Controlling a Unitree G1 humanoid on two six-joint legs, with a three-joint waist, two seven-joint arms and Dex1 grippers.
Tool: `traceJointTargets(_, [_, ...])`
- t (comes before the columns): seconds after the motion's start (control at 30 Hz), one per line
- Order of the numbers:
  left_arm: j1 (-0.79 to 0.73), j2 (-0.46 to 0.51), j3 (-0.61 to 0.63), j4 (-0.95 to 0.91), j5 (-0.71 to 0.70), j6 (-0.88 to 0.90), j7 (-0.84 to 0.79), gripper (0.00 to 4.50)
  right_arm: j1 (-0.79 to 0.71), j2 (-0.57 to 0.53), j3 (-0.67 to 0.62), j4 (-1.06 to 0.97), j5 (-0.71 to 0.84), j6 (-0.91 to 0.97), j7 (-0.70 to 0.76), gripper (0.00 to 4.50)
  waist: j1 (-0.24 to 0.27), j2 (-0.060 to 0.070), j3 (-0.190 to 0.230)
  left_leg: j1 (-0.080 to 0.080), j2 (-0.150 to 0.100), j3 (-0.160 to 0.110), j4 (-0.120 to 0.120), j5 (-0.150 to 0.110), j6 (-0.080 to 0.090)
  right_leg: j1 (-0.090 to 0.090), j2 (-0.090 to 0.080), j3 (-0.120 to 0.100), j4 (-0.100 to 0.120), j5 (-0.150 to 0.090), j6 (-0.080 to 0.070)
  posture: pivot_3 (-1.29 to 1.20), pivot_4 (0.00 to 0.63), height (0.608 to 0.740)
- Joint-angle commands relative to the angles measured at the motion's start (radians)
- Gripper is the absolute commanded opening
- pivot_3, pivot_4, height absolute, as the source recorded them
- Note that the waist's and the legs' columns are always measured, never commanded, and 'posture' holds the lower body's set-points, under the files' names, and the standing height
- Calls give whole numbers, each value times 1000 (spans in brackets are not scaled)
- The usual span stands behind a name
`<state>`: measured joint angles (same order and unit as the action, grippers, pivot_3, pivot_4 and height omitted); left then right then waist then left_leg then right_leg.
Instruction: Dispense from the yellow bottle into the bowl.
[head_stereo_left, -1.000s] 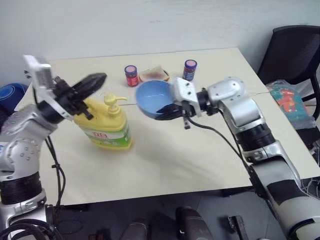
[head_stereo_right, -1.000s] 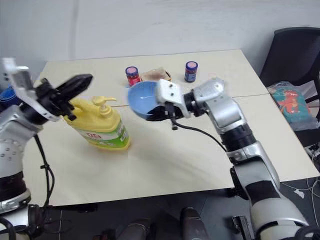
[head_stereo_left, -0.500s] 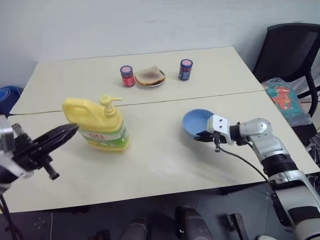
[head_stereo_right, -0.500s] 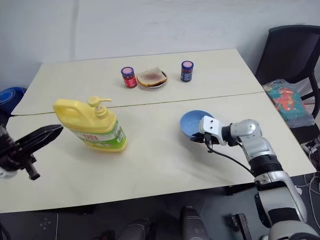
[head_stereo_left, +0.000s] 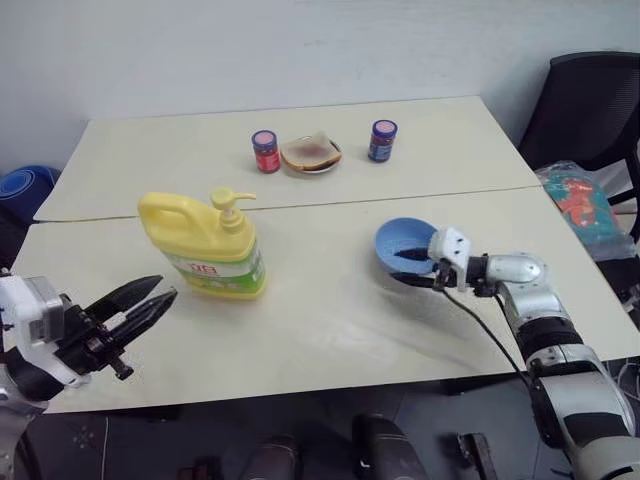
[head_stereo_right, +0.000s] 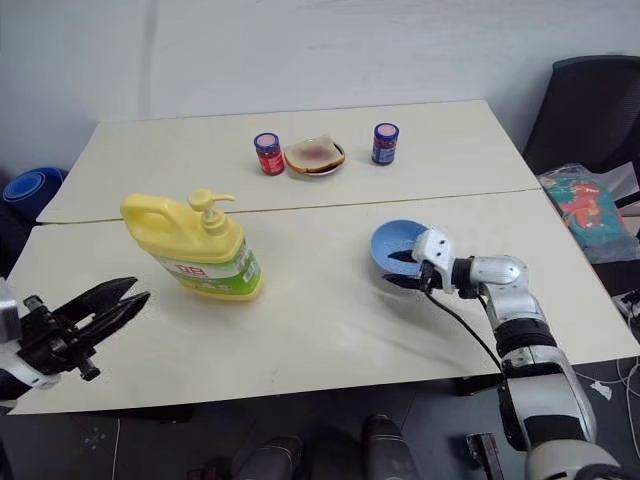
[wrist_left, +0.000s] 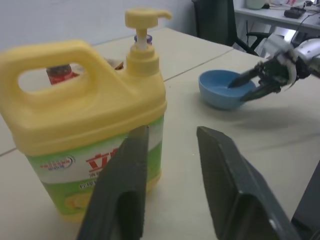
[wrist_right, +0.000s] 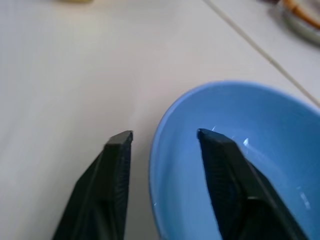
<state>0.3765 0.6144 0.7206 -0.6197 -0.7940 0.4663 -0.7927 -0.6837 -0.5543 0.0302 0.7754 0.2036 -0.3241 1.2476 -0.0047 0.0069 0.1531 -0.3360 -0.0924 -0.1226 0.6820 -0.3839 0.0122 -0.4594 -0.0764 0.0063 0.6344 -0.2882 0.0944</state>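
So the bowl (head_stereo_left: 402, 246) is sitting on the table (head_stereo_left: 320, 330) with the right gripper (wrist_right: 165, 140) spread open straddling its near rim, while the yellow bottle (head_stereo_left: 203, 246) stands upright well off to the left, the left gripper (head_stereo_left: 150, 300) parted and empty just short of it.

The clearest print stands on the yellow bottle (wrist_left: 80, 125), on a green-and-white label (wrist_left: 75, 175) wrapped round its lower half. On the label's white band, at about six o'clock below the pump, sit large red characters that look like Chinese script, possibly a brand mark, though they are too cut off by the left gripper's fingers (wrist_left: 125, 200) to read for certain. At about nine o'clock from them lies a small red oval logo with tiny lettering that cannot be made out.
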Motion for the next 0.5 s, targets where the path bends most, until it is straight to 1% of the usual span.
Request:
traceJointTargets(0.03, [43,-18,-15,15,69,-79,-21,2804,102,-18,-104,-212,171,63,60,3691,3,0,0,0,0,0,0,0,0,0,0,0,-1,0,0,0,150,740])
traceJointTargets(0.1, [72,-29,-34,56,113,-136,-61,3441,199,-41,-129,-337,211,85,79,4406,10,0,0,0,1,0,0,0,0,1,0,-1,-1,0,0,0,150,740])
traceJointTargets(0.13, [90,-33,-45,86,153,-183,-86,3757,253,-53,-140,-396,226,91,85,4500,11,0,0,0,0,-1,0,0,0,2,0,-1,-2,0,0,0,150,740])
traceJointTargets(0.17, [107,-39,-58,117,196,-227,-100,4047,316,-66,-153,-454,235,88,87,4500,17,1,0,1,0,-1,0,-1,1,3,0,-1,-2,0,0,0,150,740])
traceJointTargets(0.23, [127,-53,-84,181,292,-331,-103,4047,456,-92,-173,-568,254,83,104,4500,27,2,1,2,1,-2,0,-1,2,6,0,-2,-5,0,0,0,150,740])
traceJointTargets(0.37, [135,-68,-129,302,391,-451,-106,4047,617,-112,-182,-690,255,52,115,4500,31,2,2,9,0,-1,0,-4,6,14,0,-2,-9,1,2,0,150,740])
traceJointTargets(0.43, [138,-82,-151,355,422,-506,-104,4047,653,-114,-182,-705,240,26,112,4500,29,3,2,14,1,-1,0,-5,7,20,0,-1,-10,1,2,0,150,740])
traceJointTargets(0.5, [133,-95,-165,396,453,-569,-92,4047,653,-109,-188,-695,234,17,90,4500,26,4,3,20,2,-1,-2,-7,8,27,2,-1,-13,1,2,0,150,740])
